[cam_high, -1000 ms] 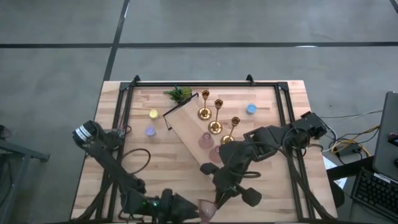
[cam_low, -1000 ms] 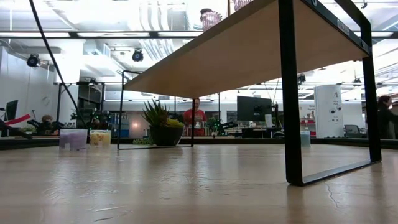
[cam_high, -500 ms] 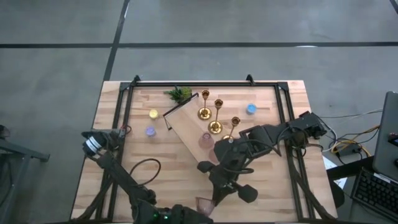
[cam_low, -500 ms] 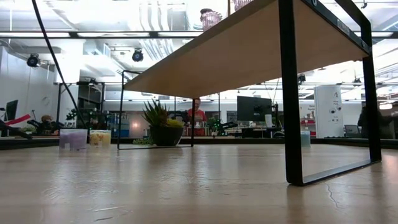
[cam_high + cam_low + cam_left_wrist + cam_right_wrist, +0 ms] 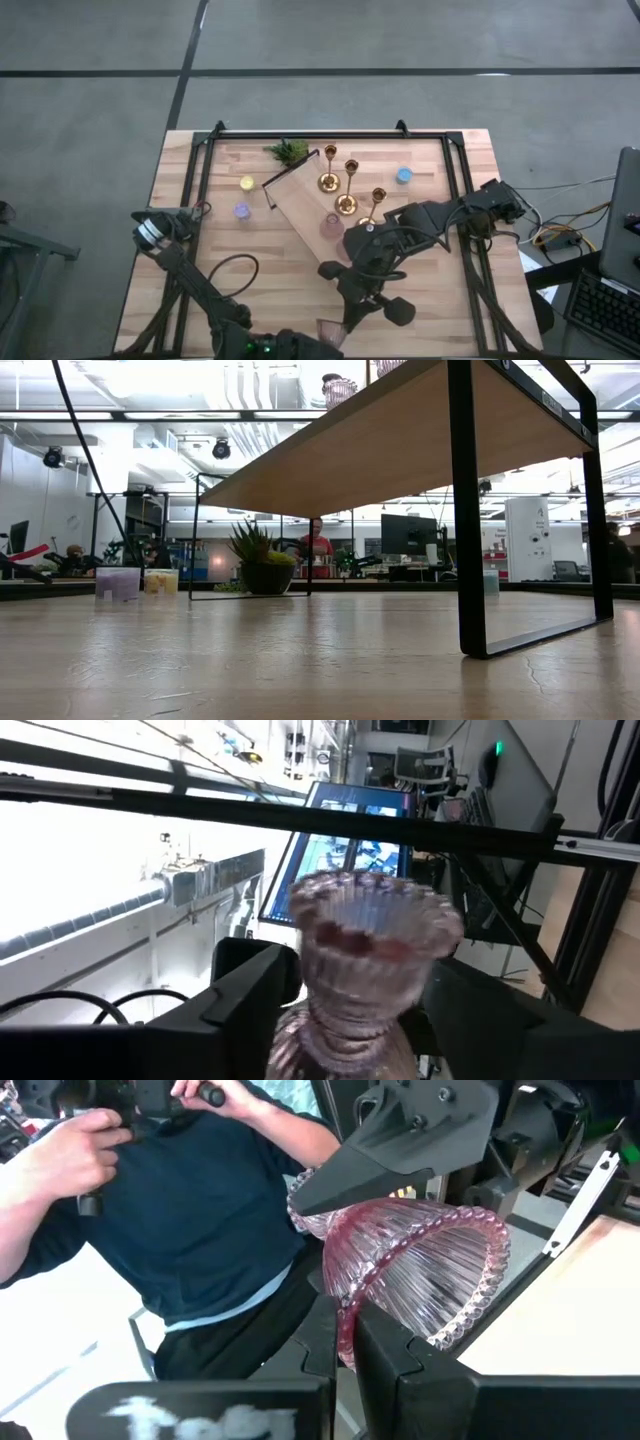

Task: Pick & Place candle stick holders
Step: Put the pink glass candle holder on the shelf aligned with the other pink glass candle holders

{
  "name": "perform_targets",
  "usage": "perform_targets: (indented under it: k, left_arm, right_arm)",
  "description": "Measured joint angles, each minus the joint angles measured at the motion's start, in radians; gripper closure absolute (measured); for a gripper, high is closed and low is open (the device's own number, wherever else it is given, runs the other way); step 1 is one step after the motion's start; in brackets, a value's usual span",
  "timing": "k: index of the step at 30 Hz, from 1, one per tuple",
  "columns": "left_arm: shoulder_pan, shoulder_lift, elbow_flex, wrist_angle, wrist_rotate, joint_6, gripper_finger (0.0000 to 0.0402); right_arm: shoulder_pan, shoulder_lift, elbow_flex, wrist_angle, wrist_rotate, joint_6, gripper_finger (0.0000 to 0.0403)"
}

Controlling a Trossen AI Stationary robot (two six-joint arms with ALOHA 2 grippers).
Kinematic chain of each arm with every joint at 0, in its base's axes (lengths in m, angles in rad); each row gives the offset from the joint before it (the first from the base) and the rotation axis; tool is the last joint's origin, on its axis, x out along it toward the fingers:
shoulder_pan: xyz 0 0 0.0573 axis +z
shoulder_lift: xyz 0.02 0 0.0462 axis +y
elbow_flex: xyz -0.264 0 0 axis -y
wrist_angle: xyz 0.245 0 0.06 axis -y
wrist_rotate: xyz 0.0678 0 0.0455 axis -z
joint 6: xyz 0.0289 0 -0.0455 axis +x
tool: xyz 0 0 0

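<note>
Pink ribbed glass cup [image 5: 420, 1270] is hanging in the air near the 6 o'clock edge of the bench [image 5: 250, 290], tipped sideways. My right fingers [image 5: 385, 1350] are pinching only its scalloped rim, closed tight on it. My left fingers [image 5: 250, 985] are standing wide either side of its waist, gripping nothing yet. Risk I'm weighing: that thin rim pinch on slick glass slipping or twisting, or right letting go before left clamps, and the cup dropping. I'm reading no brands, labels or writing.
</note>
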Motion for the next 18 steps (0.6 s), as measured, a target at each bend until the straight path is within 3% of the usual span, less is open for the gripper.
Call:
perform_targets:
  k: [11,18]
  left_arm:
    - [-0.001,0.0,0.0,-0.002,0.014,-0.044,0.0268]
    - [-0.001,0.0,0.001,-0.001,0.011,-0.13,0.027]
  right_arm:
    - [-0.015,0.0,-0.041,0.033,-0.009,0.001,0.0392]
    - [-0.017,0.0,-0.056,0.038,-0.011,0.002,0.0384]
